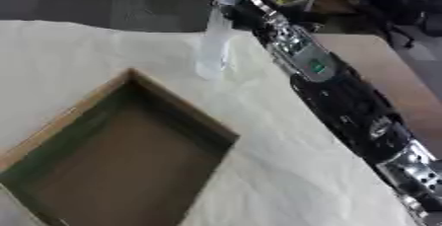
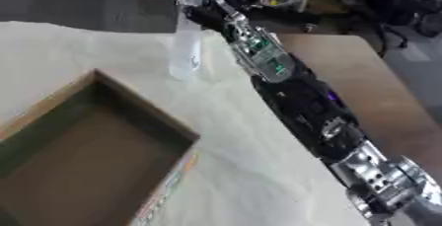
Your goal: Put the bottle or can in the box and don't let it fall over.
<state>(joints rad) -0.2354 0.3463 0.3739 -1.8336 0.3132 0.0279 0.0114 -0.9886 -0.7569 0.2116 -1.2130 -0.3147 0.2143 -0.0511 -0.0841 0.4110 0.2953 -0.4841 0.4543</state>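
Right hand (image 2: 205, 15) grips upright clear bottle (image 2: 185, 47) beyond the box (image 1: 129, 146).

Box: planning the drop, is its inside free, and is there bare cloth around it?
The box looks empty inside. Bare cloth lies between it and the right arm. It is crowded at the far edge, where the right hand holds the bottle.

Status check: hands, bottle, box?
Right hand at clear bottle, far table edge; grip unclear. Left hand not in view. Bottle upright, outside box. Box open, nothing inside; path looks clear.
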